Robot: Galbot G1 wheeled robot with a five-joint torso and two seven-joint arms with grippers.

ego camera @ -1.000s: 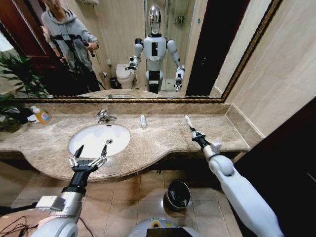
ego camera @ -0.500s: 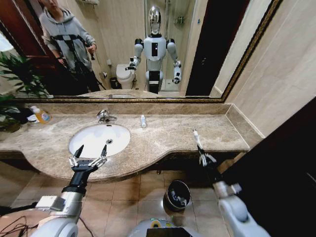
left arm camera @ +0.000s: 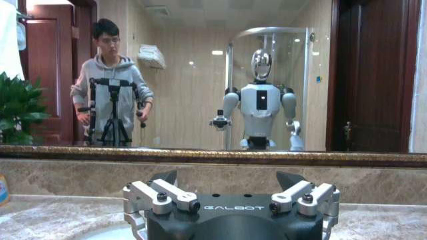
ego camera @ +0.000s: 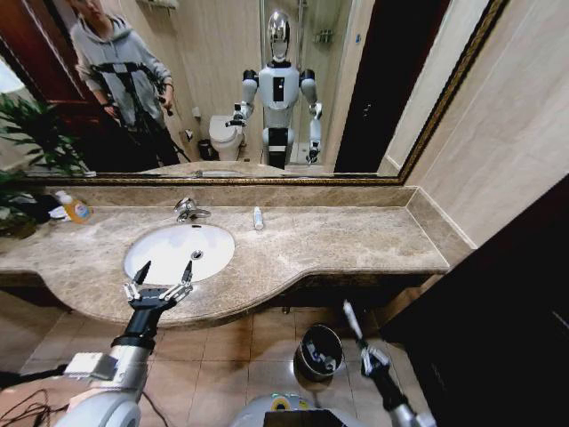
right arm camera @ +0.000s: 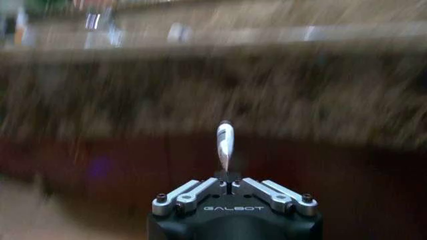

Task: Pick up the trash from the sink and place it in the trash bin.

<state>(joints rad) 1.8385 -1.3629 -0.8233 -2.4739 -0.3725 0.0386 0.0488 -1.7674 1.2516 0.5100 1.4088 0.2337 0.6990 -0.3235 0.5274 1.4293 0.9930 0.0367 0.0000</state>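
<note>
Hovering over the near rim of the counter, the left gripper point(ego camera: 163, 279) waited with its fingers spread apart and empty, exactly where it had been a second earlier, just in front of the sink point(ego camera: 142, 252), whose basin looked bare. One small white tube point(ego camera: 258, 218) lay on the marble behind the basin, to the right of the faucet point(ego camera: 188, 209). Farther right, the right gripper point(ego camera: 359, 340) had come down off the countertop, where it had been a second before, and now hung below the counter edge, clamped on a thin white tube point(right arm camera: 225, 141) that stuck up past its fingertips. It was just to the right of the trash bin point(ego camera: 319, 351), not yet over it, so the drop looked close.
</note>
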